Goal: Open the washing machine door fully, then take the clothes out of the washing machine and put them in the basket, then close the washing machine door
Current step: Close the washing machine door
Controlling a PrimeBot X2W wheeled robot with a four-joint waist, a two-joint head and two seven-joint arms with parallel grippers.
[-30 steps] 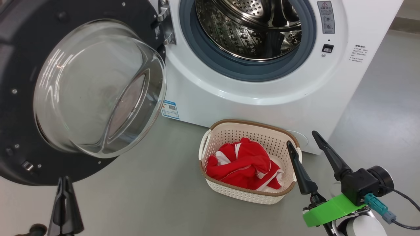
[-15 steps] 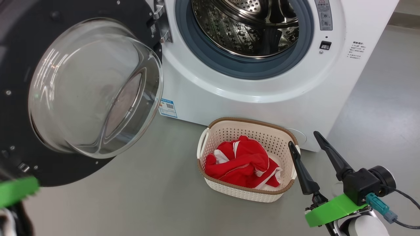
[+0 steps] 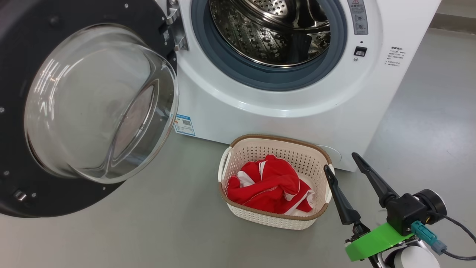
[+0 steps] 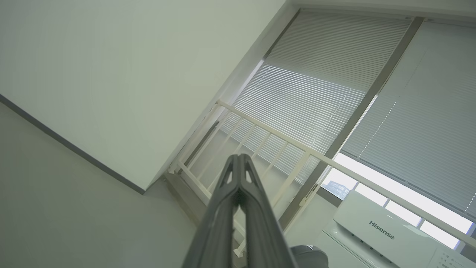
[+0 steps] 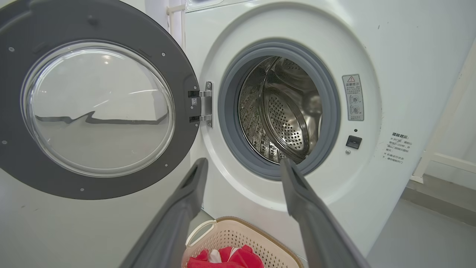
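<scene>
The right gripper (image 3: pixel 340 160) has two long black fingers (image 3: pixel 341 201) on a black block (image 3: pixel 403 212) and green bracket (image 3: pixel 372 242). A teal connector (image 3: pixel 427 235) trails black cable (image 3: pixel 461 255).

The floor (image 3: pixel 156 238) is smooth and grey, with a soft shine. At its far right edge a darker skirting strip (image 3: pixel 455 23) runs along the foot of a pale wall. In the left wrist view a plain pale wall (image 4: pixel 130 74) meets a tall window with closed grey blinds (image 4: pixel 316 85). Under the blinds, bright daylight comes through the bare glass (image 4: pixel 357 169). A white railing (image 4: pixel 282 137) with thin bars stands before the window.
</scene>
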